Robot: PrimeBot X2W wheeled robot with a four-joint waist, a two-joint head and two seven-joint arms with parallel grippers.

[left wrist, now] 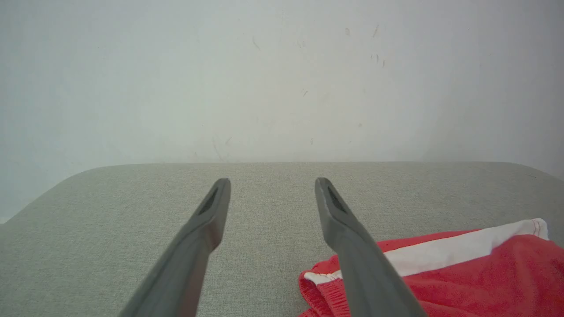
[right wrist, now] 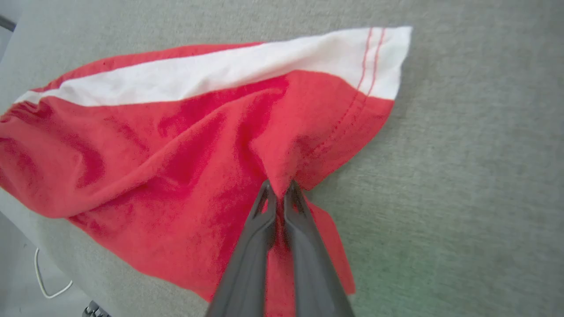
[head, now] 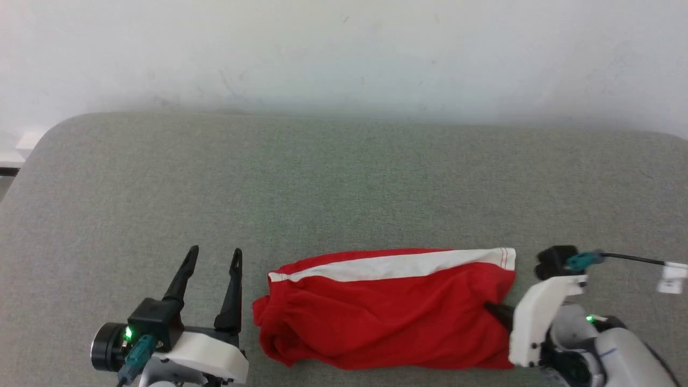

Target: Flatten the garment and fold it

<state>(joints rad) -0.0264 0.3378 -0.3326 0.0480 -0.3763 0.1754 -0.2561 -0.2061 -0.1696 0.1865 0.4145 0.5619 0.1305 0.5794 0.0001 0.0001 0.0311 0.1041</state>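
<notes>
**A:** What is hard to see here?

**B:** From above, the right gripper [head: 493, 310] is mostly hiding behind its own white wrist [head: 532, 317]. Only a dark tip is showing, poking into the shorts [head: 387, 312]. The shorts are bunching up at the left end, so I cannot tell how the layers are lying there.

**A:** Is that gripper holding anything?

**B:** Yes. Its own camera is showing the two fingers squeezing together on a pinch of red cloth. The pinch is near the leg hem, just below the white stripe [head: 398, 264].

**A:** And the other one?

**B:** The left gripper [head: 215, 252] is sitting just beside the bunched end, not touching it. Its fingers are standing wide apart with nothing between them.

**A:** Where are the shorts lying?

**B:** On the grey table [head: 344, 177], close to the near edge, stretching sideways between the two grippers. No bit is hanging over that edge, I think.

**A:** Is there room to move?

**B:** Lots. A wide stretch of table is lying open behind the shorts, up to the wall [head: 344, 48].

**A:** Anything in the way?

**B:** A black cable [head: 629, 259] is sticking out from the right wrist, off to the side of the shorts.
</notes>
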